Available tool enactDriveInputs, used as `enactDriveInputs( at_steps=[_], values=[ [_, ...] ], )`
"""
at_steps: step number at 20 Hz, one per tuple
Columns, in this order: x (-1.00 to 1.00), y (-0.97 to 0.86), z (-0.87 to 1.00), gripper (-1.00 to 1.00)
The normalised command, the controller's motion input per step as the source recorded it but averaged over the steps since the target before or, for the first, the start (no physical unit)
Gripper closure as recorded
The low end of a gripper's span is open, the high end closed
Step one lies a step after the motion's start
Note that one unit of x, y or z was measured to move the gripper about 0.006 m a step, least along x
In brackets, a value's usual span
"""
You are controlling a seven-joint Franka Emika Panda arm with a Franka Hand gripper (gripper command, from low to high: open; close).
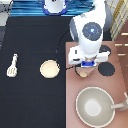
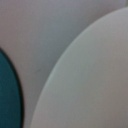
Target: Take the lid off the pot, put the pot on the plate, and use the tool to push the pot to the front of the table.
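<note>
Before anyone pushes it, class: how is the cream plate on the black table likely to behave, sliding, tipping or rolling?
The plate lies flat and low, so it would probably slide, not tip or roll. Its raised rim likely gives a tool something to catch. The gripper is over the pot, well apart from it.

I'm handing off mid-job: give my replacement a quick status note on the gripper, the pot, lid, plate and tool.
Gripper: low over the pot on the stove, covering most of it.
Lid: hidden under the hand, so on or off cannot be told.
Plate: bare, on the black table just off the stove's edge.
Tool: lying near the exterior view's left edge.
Done: nothing visibly. Left: pot to plate, push to front.
</note>
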Motion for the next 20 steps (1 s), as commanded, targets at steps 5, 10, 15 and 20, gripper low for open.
enactDriveInputs(
  at_steps=[5, 10, 15, 20],
  values=[
    [-0.65, -0.1, 0.76, 1.0],
    [-0.76, -0.3, 0.89, 1.0],
    [-0.81, -0.23, 0.76, 1.0],
    [-0.93, -0.07, 0.14, 1.0]
  ],
)
